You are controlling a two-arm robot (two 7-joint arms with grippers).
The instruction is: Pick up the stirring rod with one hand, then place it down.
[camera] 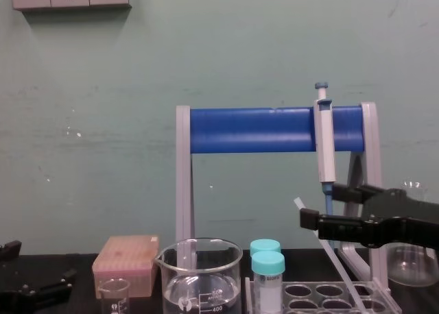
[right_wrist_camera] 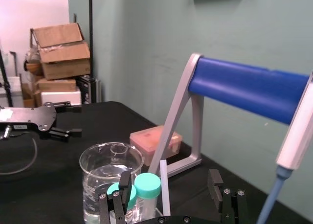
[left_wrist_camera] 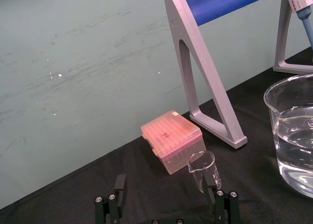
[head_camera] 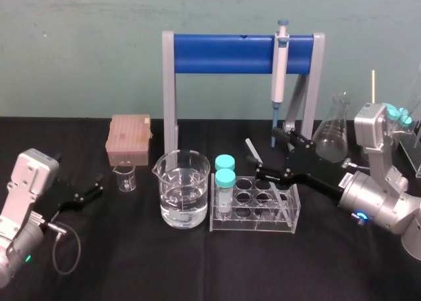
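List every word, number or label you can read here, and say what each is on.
"500": graduation mark on the large beaker, chest view.
"400": graduation mark just below it on the same beaker.
White sticker by the right arm's wrist: printed, too small to read.
Nothing else can be read.

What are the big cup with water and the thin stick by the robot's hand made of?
The big cup looks like clear, shiny glass: you see the water right through it. The thin stick, inside the open right gripper, is milky and see-through, probably glass, maybe plastic. The left gripper rests at the left of the table.
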